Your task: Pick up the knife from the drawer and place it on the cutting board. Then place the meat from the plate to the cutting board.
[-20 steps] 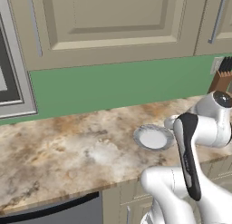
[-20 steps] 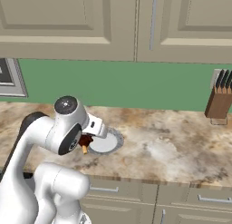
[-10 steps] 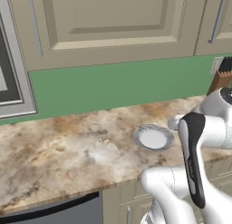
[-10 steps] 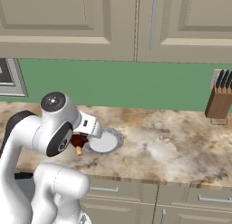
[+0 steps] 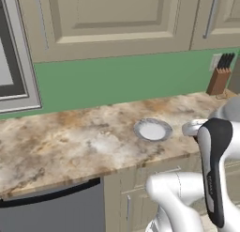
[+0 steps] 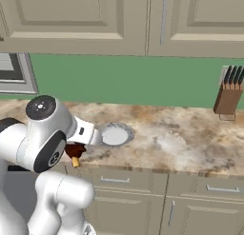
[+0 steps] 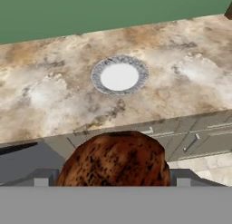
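Observation:
The meat (image 7: 117,160), a dark reddish-brown lump, sits between the fingertips of my gripper (image 7: 115,180), which is shut on it. From the right base view the meat (image 6: 71,149) hangs under the hand at the counter's front edge, left of the plate. The round plate (image 7: 119,76) (image 6: 116,134) (image 5: 153,129), white with a grey rim, lies bare on the marbled counter. The knife and the cutting board are out of view. Shut beige drawer fronts (image 6: 116,181) run under the counter; which one is the task's drawer I cannot tell.
A brown knife block (image 6: 228,96) (image 5: 219,78) with black-handled knives stands at the far right against the green wall. A window is at the left, with a dark dishwasher front (image 5: 51,208) below. Upper cabinets hang overhead.
The arm has swung left and back from the plate toward the counter's front edge, carrying the meat with it. The plate stays where it was.

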### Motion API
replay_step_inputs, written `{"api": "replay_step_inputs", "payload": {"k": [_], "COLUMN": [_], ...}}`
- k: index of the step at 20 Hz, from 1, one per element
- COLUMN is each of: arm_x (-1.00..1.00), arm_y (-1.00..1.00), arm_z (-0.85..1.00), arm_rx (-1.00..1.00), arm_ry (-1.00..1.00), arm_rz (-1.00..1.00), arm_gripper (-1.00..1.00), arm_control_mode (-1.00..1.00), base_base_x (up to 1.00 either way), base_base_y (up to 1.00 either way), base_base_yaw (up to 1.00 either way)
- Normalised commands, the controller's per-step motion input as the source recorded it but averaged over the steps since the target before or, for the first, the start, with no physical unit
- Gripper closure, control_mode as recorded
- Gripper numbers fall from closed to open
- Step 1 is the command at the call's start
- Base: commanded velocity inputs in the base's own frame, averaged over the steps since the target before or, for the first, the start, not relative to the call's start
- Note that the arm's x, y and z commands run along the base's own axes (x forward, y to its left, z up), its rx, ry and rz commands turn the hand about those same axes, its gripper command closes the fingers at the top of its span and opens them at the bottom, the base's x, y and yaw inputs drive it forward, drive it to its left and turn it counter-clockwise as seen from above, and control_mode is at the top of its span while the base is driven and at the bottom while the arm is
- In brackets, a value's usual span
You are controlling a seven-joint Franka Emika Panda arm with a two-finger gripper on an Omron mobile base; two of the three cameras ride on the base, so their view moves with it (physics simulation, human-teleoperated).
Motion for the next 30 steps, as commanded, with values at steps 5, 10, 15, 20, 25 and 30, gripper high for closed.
{"api": "replay_step_inputs", "payload": {"k": [5,10,15,20,25,30], "arm_x": [0.00,0.00,0.00,0.00,0.00,0.00], "arm_y": [0.00,0.00,0.00,0.00,0.00,0.00], "arm_z": [0.00,0.00,0.00,0.00,0.00,0.00], "arm_rx": [0.00,0.00,0.00,0.00,0.00,0.00], "arm_ry": [0.00,0.00,0.00,0.00,0.00,0.00], "arm_rz": [0.00,0.00,0.00,0.00,0.00,0.00], "arm_gripper": [1.00,1.00,1.00,1.00,1.00,1.00], "arm_control_mode": [1.00,1.00,1.00,1.00,1.00,1.00], "base_base_x": [-0.48,-0.28,-0.10,-0.01,0.00,0.00], "base_base_y": [0.95,1.00,1.00,1.00,1.00,1.00], "base_base_yaw": [0.00,0.04,0.03,0.02,0.03,0.02]}}
